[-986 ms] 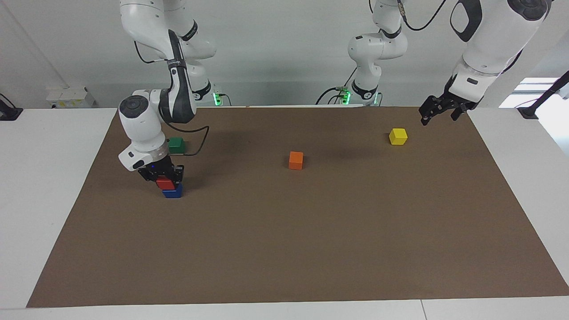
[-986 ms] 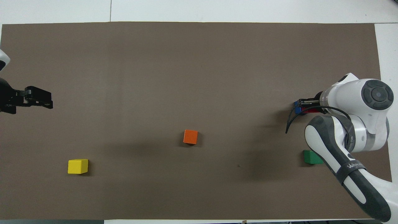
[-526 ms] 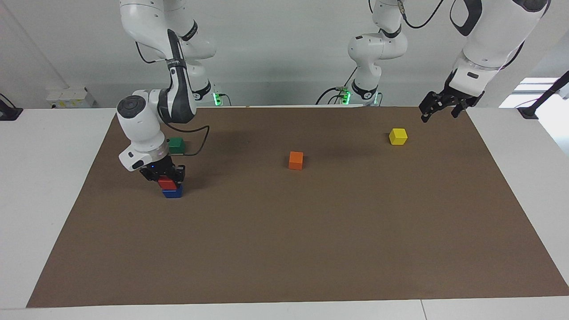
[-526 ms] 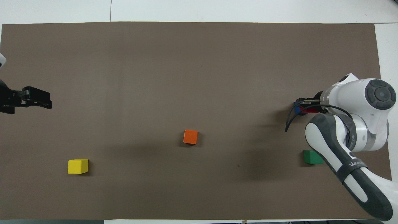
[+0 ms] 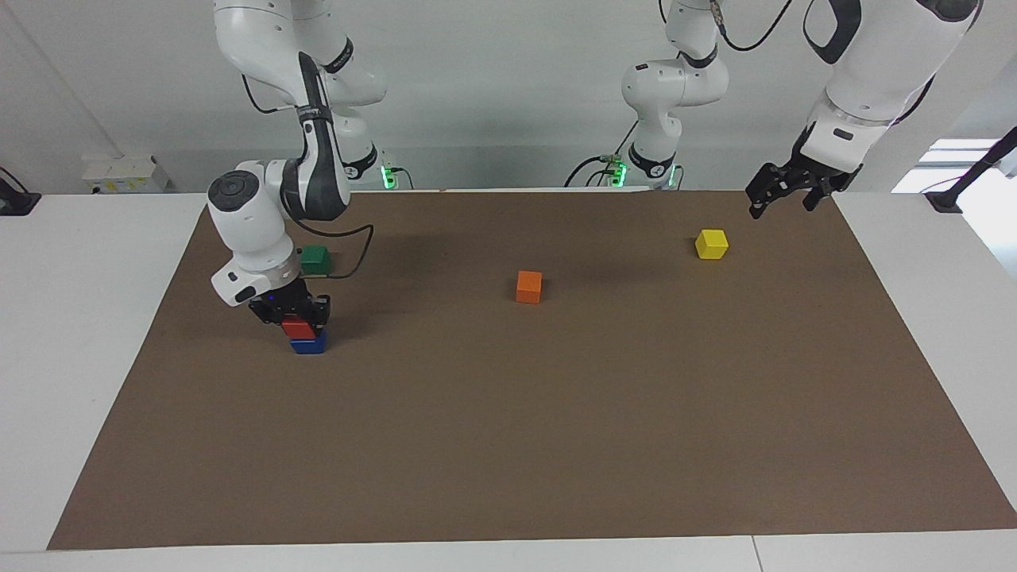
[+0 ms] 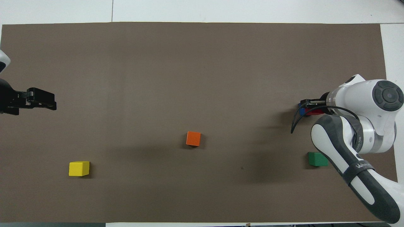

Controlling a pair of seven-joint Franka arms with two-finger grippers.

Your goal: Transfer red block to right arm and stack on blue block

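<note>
Red block [image 5: 298, 327] atop blue block [image 5: 308, 344]; right claw [image 5: 295, 315] seemingly around it.

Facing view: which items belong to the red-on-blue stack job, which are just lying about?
Job:
- red block, sitting on the blue block
- blue block
- right gripper, down at the red block
- left gripper, raised near the yellow block, waiting

Lying about:
- orange block
- yellow block
- green block
</note>
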